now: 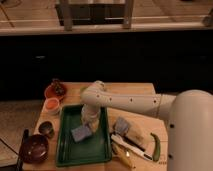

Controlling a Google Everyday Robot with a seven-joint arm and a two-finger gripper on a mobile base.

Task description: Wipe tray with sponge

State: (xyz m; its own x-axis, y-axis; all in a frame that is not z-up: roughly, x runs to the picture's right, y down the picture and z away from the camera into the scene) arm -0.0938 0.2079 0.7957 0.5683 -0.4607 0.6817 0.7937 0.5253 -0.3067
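Observation:
The dark green tray [67,150] lies on the wooden table, left of centre. The blue-grey sponge [81,133] lies flat inside it, near the middle. My gripper [89,123] hangs from the white arm that reaches in from the right, and it stands over the tray just right of and above the sponge, at the sponge's upper right corner. Whether it touches the sponge does not show.
A dark red bowl [33,148] sits at the front left, a small metal cup [46,129] behind it, an orange cup [52,105] and a red plate [55,91] farther back. Right of the tray lie a grey-blue piece on a beige block [128,131], a white utensil [131,147], a banana and a green pepper [157,146].

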